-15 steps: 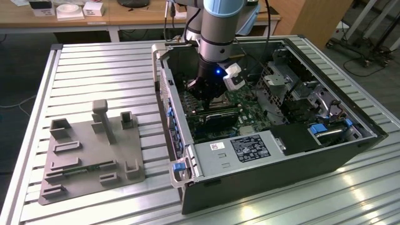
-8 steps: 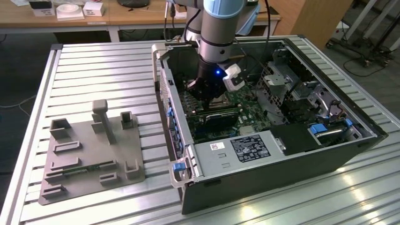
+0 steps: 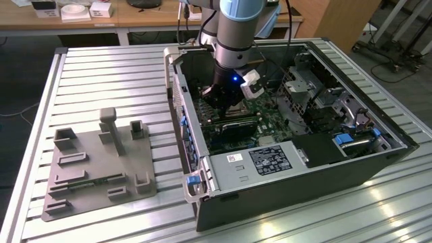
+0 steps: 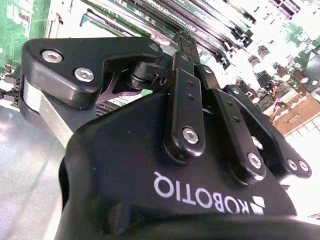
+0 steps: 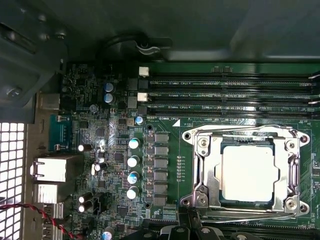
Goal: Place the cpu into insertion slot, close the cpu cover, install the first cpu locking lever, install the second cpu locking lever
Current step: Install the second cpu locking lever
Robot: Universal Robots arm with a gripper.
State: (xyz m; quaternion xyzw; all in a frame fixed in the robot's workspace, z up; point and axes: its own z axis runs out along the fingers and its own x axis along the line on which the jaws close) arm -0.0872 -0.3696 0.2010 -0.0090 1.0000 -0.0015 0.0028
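Note:
The cpu (image 5: 248,172), a pale silvery square, lies in the insertion slot (image 5: 296,172) on the green motherboard. The cpu cover (image 5: 206,170), a silver frame, is folded down flat around it. One thin wire locking lever (image 5: 240,131) runs along the socket's side nearest the memory slots. A second lever (image 5: 245,216) runs along the opposite side. My black gripper (image 5: 189,227) is shut on nothing, its tips just beside the second lever's free end. In the exterior view the gripper (image 3: 224,101) is low inside the open case. The second wrist view shows the gripper (image 4: 181,42) over the board.
Long black memory slots (image 5: 225,95) lie beside the socket, and a row of capacitors (image 5: 133,160) stands on its other side. The case wall (image 3: 177,101) rises close by the arm. A grey fixture plate (image 3: 101,167) lies on the slatted table at the exterior view's left.

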